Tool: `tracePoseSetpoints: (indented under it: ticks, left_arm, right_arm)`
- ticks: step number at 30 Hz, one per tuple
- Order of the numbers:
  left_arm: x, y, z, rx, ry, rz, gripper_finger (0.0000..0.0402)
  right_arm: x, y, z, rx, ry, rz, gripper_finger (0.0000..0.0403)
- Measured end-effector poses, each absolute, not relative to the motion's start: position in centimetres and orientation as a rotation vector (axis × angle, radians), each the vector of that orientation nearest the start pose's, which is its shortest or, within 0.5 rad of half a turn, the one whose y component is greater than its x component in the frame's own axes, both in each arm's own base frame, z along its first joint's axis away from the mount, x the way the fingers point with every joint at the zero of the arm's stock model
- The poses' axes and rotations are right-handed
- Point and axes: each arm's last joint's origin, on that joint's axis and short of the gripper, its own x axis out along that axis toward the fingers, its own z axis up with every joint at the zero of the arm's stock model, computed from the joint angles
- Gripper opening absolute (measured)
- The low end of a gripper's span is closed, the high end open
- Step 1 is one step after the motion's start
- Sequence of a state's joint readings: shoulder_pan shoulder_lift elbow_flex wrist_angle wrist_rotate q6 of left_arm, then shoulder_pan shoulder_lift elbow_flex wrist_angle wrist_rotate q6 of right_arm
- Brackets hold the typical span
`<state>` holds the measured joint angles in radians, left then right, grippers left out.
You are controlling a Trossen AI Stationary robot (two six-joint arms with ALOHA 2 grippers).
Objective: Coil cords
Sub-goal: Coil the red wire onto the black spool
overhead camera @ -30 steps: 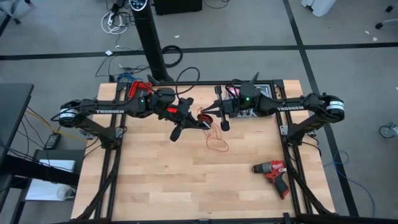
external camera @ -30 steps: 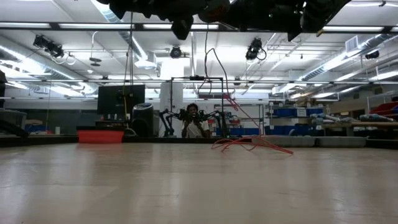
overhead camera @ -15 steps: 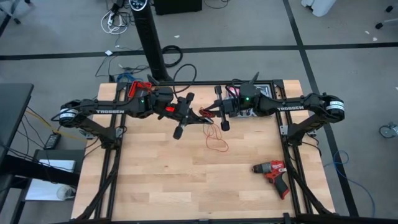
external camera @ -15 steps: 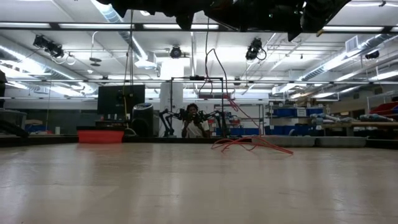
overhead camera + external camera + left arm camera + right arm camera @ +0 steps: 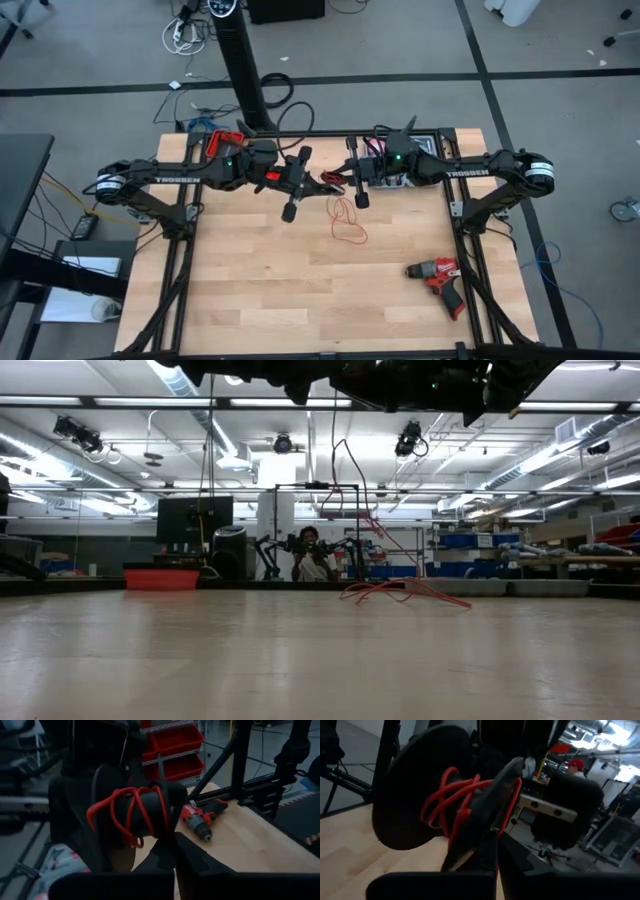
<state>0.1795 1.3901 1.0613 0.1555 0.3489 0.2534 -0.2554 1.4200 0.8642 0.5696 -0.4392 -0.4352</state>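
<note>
The cord is a thin red wire. Part of it is wound in several turns around a black spool where my two grippers meet tip to tip, high over the middle of the table. The rest hangs down and lies in loose loops on the wood. My left gripper comes level from the table's left and is shut. My right gripper comes level from the right and is shut too. My left gripper is shut at the coil, level from the table's left. The spool's thin black rim runs down to its fingertips. The pinch itself is hidden behind the fingers. My right gripper, level from the table's right, is shut at the spool that bears the red turns. One red strand runs over the spool's rim to the fingertips. The coil is clear of the table, and the loose end hangs slack below it.
A red and black drill lies near the table's right front. A red object sits by the far left corner, behind the left arm. In the low view, a person sits beyond the table's far edge.
My left gripper has rolled about its own line while staying in place at the coil. My right gripper has kept still. The loose loops still lie on the table under the grippers.
</note>
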Motion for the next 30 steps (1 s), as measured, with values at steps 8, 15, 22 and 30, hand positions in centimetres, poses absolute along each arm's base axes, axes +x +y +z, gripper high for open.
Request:
tracePoseSetpoints:
  ticks: [8, 15, 22, 30]
  left_arm:
    - [31.4, 5.0, 33.3, 0.347, 0.085, -0.091, 0.0001]
    - [31.4, 5.0, 33.2, 0.372, 0.107, -0.030, 0.0001]
    - [31.4, 5.0, 33.2, 0.371, 0.107, -0.027, 0.0001]
    - [31.4, 5.0, 33.3, 0.372, 0.096, -0.024, 0.0001]
  right_arm:
    - [30.6, -7.1, 27.2, -0.313, 0.081, 0.236, 0.0024]
    - [29.9, -7.0, 25.3, -0.252, 0.129, 0.243, 0.0039]
    - [28.6, -7.6, 23.4, -0.183, 0.074, 0.170, 0.0038]
    - [28.3, -8.0, 23.0, -0.120, 0.075, 0.088, 0.0055]
